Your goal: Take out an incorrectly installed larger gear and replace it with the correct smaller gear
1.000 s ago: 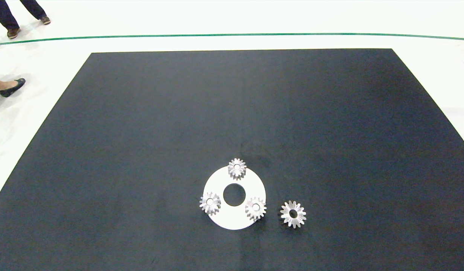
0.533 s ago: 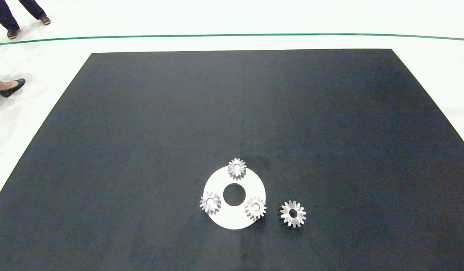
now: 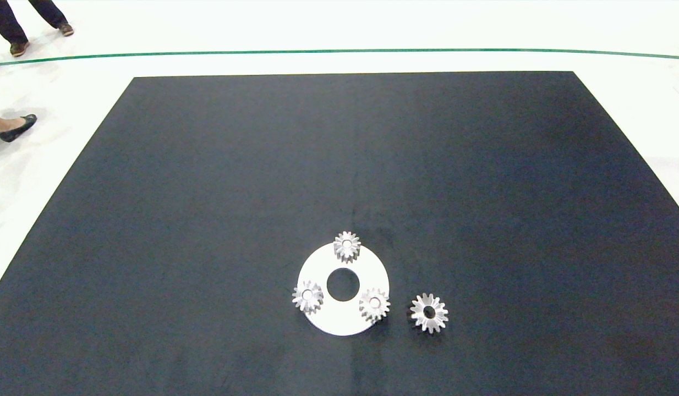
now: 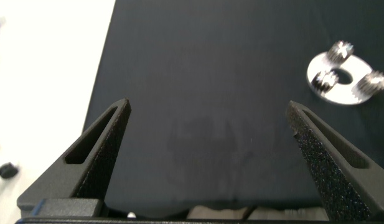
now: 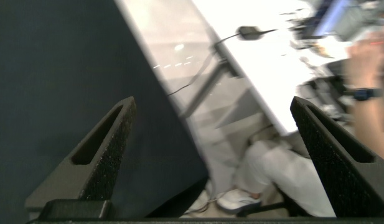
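Both jaws spread wide, holding nothing.
White disc (image 4: 341, 87) with three small gears far ahead of left jaws (image 4: 210, 155); right jaws (image 5: 213, 158) past worktop (image 5: 61, 81) edge.

The head camera looks steeply down on the black mat (image 3: 339, 165). The left wrist camera sits low over the mat's 9 o'clock side, facing the white disc (image 4: 341, 87), which both share. The right wrist camera faces past the mat's edge.
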Available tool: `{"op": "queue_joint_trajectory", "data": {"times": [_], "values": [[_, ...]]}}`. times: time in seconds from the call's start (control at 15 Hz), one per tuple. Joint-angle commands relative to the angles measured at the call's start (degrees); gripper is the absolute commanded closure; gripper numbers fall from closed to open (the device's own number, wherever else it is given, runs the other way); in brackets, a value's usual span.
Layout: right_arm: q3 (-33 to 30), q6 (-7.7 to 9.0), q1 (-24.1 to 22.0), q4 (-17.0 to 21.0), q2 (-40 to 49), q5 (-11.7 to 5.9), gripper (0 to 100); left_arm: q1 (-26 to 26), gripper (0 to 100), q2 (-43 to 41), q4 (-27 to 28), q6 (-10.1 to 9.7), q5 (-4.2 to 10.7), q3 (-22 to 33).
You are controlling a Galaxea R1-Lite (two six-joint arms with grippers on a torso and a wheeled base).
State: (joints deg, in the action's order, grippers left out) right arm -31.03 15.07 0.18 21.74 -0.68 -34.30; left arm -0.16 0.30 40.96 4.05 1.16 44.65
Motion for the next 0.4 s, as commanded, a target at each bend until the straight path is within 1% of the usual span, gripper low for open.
{"op": "queue_joint_trajectory", "data": {"times": [0.07,0.13,0.2,0.27,0.33,0.4], "values": [[11.25,-4.96,-0.27,-7.76,0.59,7.94,0,0.07,0,-0.30,0.17,1.40,-4.85,-4.66],[16.26,-5.49,-0.18,-13.47,0.59,9.78,0,0.16,0,-0.30,-0.09,1.23,-6.70,-6.69],[18.90,-5.84,-0.18,-16.64,0.59,10.57,0,0.16,0,-0.30,-0.44,1.05,-6.96,-7.92],[29.71,-6.54,-0.18,-30.26,0.59,13.30,0,0.16,0,-0.30,-4.31,0.87,-6.96,-14.68],[31.03,-7.25,-0.18,-31.93,0.59,15.85,0,0.16,0,-0.30,-11.08,0.70,-6.87,-20.22],[31.03,-9.71,-0.18,-30.88,0.59,17.08,0,0.16,0,-0.30,-20.13,0.70,-6.61,-26.28]]}}
